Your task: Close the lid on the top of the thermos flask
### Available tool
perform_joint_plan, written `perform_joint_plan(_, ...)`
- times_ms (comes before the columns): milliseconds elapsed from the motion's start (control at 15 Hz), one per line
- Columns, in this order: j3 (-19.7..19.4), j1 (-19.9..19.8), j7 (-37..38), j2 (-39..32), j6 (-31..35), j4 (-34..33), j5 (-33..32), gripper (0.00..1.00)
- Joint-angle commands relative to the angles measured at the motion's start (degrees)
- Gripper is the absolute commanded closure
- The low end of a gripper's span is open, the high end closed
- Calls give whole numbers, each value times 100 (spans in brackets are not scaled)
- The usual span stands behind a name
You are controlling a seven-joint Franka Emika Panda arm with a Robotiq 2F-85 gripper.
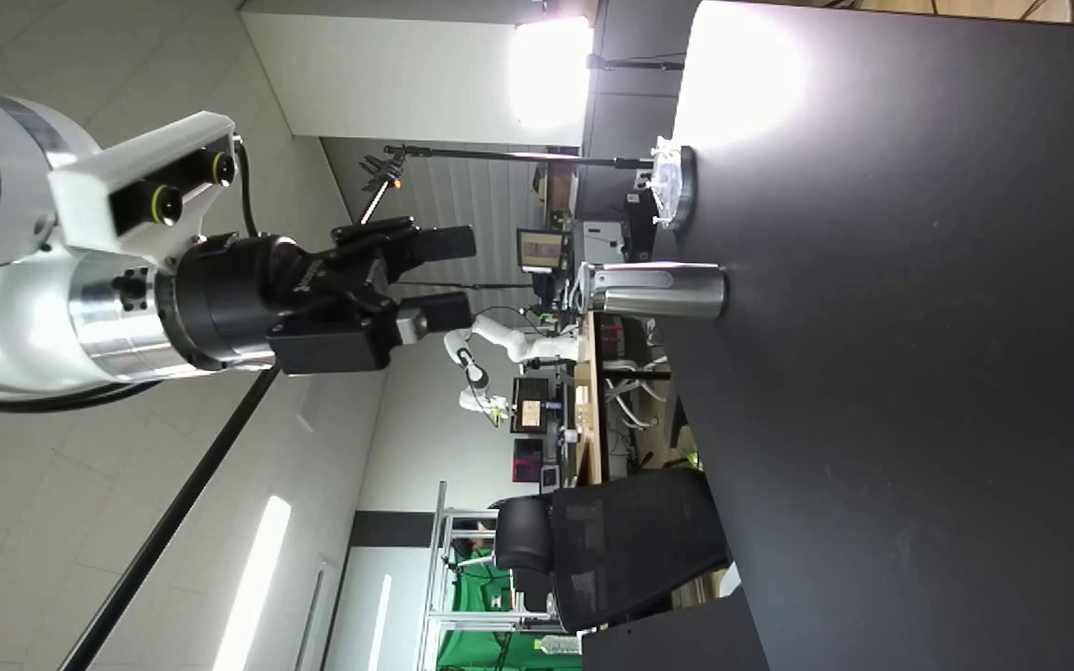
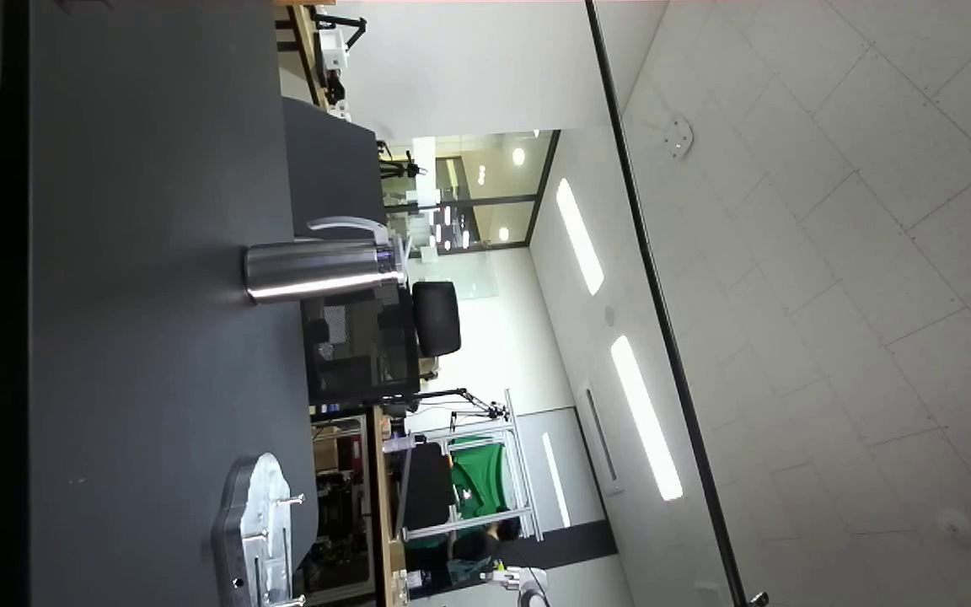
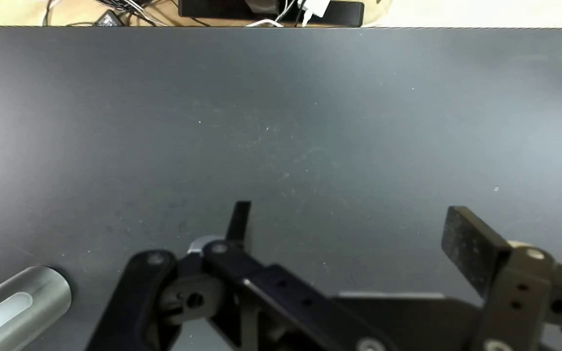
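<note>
The thermos flask (image 1: 663, 290) is a silver-grey metal cylinder with a pale handle. It stands upright on the dark table; both exterior views are turned on their side. It also shows in an exterior view (image 2: 313, 271), with its top section (image 2: 391, 257) pointing right and a thin pale part sticking up there, perhaps the lid, too small to tell its exact angle. In the wrist view the flask's lower body (image 3: 37, 304) is at the bottom left, its top out of frame. My gripper (image 1: 444, 278) is open and empty, higher than the flask and apart from it. Its wide-spread fingers (image 3: 351, 219) show in the wrist view.
A pale shiny rounded object on a dark base (image 1: 672, 184) lies on the table (image 1: 919, 373); it also shows in an exterior view (image 2: 265, 531). A black chair (image 1: 635, 550) stands beyond the table edge. Cables (image 3: 132, 10) lie past the table's edge in the wrist view.
</note>
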State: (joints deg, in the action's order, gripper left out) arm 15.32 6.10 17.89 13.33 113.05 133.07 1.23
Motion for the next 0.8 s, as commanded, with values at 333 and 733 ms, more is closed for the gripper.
perform_joint_plan(333, -1055, -647, -175, -546, 509, -820, -419, 0)
perform_joint_plan(733, -1723, -1121, 36, -1524, 1218, -1966, -446, 40)
